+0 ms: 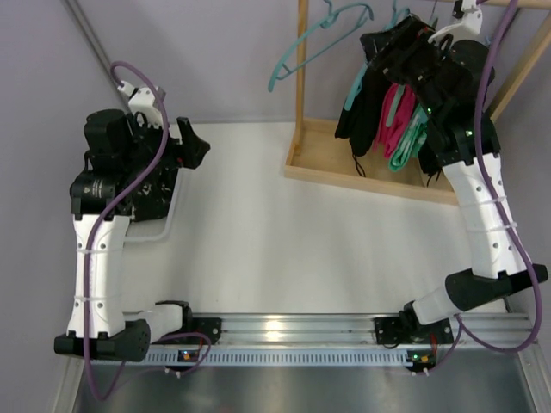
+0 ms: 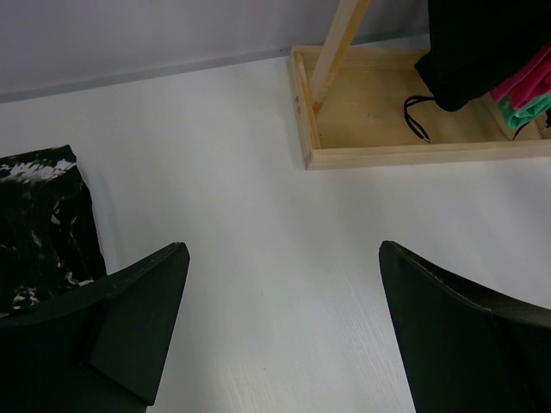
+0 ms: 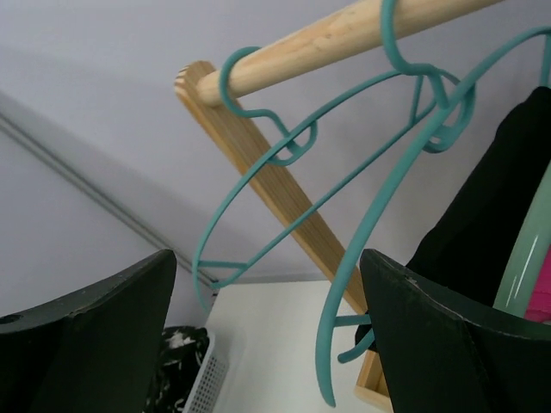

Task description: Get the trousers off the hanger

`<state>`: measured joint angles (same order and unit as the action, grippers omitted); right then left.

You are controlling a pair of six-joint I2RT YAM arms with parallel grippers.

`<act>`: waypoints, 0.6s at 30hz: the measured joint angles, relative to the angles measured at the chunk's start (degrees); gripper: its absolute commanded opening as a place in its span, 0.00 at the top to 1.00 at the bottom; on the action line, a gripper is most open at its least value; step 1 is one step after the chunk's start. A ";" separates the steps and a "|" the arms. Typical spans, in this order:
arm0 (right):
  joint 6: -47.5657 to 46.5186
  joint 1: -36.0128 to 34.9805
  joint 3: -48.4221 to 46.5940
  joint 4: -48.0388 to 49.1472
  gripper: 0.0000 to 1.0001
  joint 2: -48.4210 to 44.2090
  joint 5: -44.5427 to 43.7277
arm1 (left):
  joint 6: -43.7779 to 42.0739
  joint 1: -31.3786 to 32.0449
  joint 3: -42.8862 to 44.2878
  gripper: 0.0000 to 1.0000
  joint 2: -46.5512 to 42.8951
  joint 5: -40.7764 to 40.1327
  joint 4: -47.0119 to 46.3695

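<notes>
On the left, our left gripper (image 2: 284,327) hangs high over the white table (image 2: 258,172) with its two fingers spread wide. Nothing is in it. A black cloth with white specks (image 2: 43,224) lies just beside it.

Going right, we come to the wooden rack (image 2: 387,157). Up by its rod (image 3: 344,39) is our right gripper (image 3: 267,335), also spread wide and empty. An empty hanger (image 3: 293,219) hangs in front of it.

Just right of that, the trousers (image 3: 486,206) hang black and limp. They seem to be draped on the teal hanger (image 3: 366,232) whose hook sits on the rod.

We think the trousers are soft, floppy and light, so they will fold and slide, not break. The hanger is thin and may swing or hop off the rod if we tug hard. A good place to pinch is a thick bunch of cloth below the hanger — then pull it down and off to the side, slowly.
</notes>
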<state>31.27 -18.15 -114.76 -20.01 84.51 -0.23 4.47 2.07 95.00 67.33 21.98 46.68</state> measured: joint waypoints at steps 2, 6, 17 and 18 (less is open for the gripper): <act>1.18 0.00 -0.09 0.04 0.13 1.46 -2.82 | 0.15 0.00 -0.24 0.01 -0.55 -0.17 -0.07; 3.63 -0.02 -0.09 0.11 0.16 4.59 -6.73 | 0.24 0.00 -1.07 0.01 -1.68 -0.42 -0.04; 9.49 -0.07 -0.09 1.16 0.21 10.03 -9.27 | 0.39 0.00 -3.58 0.01 -3.06 -1.92 -0.31; 10.12 -0.04 -0.09 1.20 0.23 10.45 -9.14 | 0.39 0.00 -3.74 0.02 -3.10 -2.01 -0.31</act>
<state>41.39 -18.20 -114.85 -18.81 94.96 -9.37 4.86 2.07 91.26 64.23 19.97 46.37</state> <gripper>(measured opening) 0.800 0.985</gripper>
